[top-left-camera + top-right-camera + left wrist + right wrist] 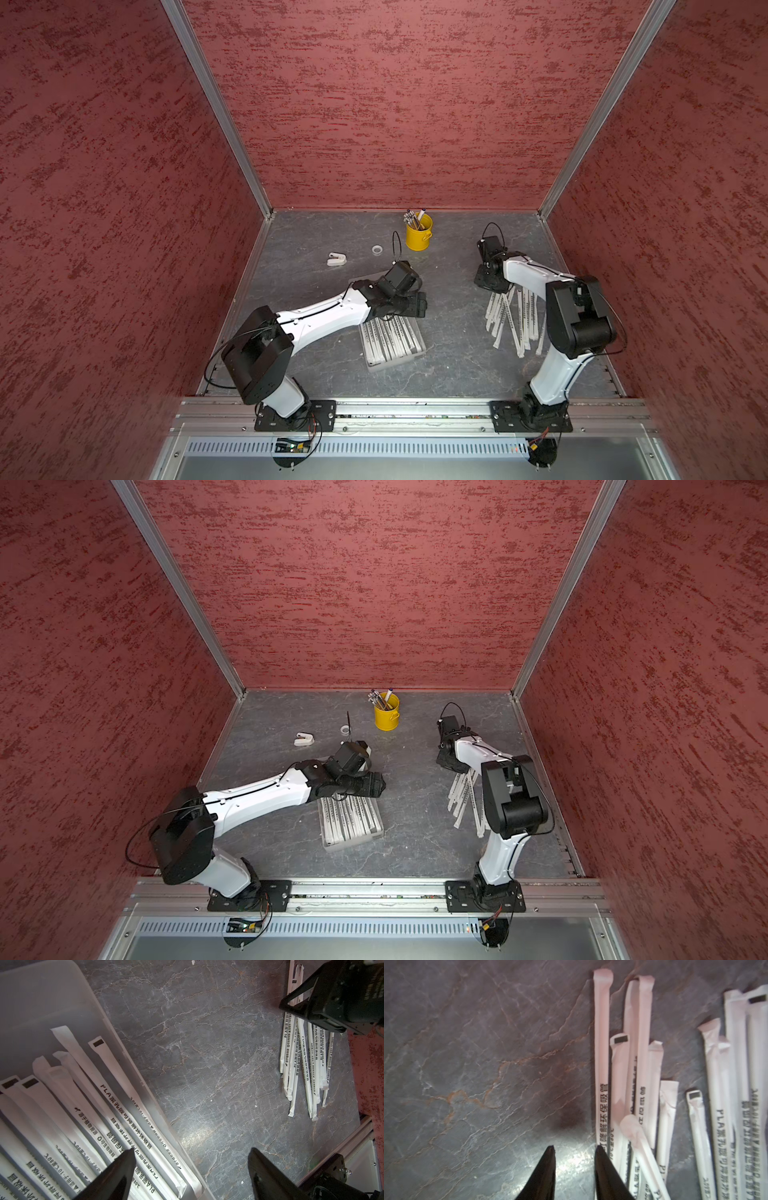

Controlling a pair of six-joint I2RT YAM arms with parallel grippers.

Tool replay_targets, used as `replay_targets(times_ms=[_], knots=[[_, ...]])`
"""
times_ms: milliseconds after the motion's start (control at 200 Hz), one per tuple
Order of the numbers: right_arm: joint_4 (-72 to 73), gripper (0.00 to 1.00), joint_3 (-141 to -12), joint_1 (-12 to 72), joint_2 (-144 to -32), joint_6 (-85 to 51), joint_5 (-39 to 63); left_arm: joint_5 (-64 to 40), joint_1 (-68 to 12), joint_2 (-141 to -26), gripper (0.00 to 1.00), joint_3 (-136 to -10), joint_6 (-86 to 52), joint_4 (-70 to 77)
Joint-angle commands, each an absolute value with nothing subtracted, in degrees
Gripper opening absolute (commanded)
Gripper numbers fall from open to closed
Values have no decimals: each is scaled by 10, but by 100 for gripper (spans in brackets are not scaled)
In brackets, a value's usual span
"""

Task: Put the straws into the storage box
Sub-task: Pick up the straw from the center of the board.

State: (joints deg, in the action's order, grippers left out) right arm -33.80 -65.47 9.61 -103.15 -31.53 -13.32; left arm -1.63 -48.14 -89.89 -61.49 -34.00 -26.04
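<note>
Straws (505,320) not yet boxed lie loose on the table (453,345) at 3 o'clock from the storage box (376,365), fanned, with their long axes running roughly 12 to 6. My right gripper (574,1148), the nearer one, sits at their 12 o'clock end. Its fingers are narrowly parted over bare table, and the nearest straw runs alongside one finger, outside the gap. I judge it needs a sideways shift first. My left gripper (191,1150) hangs over the box's own straws, fingers wide and empty.

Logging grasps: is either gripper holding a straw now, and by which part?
Nothing is held: left gripper open at the storage box; right gripper open beside the loose straws.
</note>
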Motion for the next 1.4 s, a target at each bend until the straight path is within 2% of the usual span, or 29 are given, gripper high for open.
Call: replay_targets(times_ms=[0,240,426,521,751,972,1152,1222,1298,1393], knots=[[-345,35,-673,78,-1030,-311,-141,-23,-479,-886,87,-608,-331,-254],[-332,34,-682,65,-1079,-316,-130,-20,-476,-875,87,-597,-332,-253],[-321,25,-675,70,-1091,-321,-98,-19,-472,-869,87,-592,-333,-254],[-323,15,-665,81,-1080,-313,-88,-18,-471,-867,87,-590,-333,-252],[-339,9,-647,152,-1056,-306,-81,-14,-462,-857,88,-580,-333,-256],[-364,8,-644,241,-1039,-314,-74,-2,-430,-810,88,-550,-332,-276],[-371,19,-659,244,-1049,-311,-101,-2,-394,-759,87,-516,-333,-290],[-369,21,-673,240,-1068,-306,-105,-2,-385,-747,87,-508,-333,-297],[-363,20,-682,239,-1083,-302,-108,-2,-378,-735,87,-497,-333,-300],[-360,14,-686,241,-1095,-299,-106,-3,-371,-724,87,-485,-337,-301]])
